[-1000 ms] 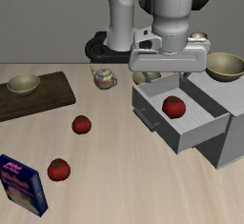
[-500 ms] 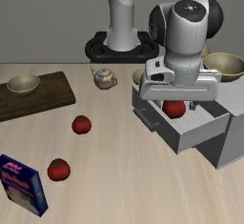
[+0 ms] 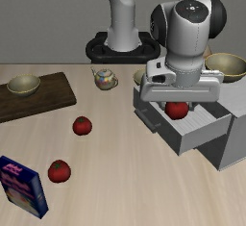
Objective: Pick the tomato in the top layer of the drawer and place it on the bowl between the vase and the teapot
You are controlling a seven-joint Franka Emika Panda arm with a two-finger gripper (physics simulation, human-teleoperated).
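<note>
Hand (image 3: pixel 176 99): above open drawer (image 3: pixel 200 129); grip state cannot be told.
Tomatoes: three. Drawer tomato (image 3: pixel 176 110) directly beneath hand; near bench tomato (image 3: pixel 83 126) and far bench tomato (image 3: pixel 60 170) well apart from it.
Teapot (image 3: pixel 104 77): one.

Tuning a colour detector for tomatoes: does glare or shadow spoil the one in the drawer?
Exterior view: soft, even light, no glare on the drawer tomato; the arm hangs over it and hides its top, so only its lower part shows red; the two table tomatoes show whole.
</note>
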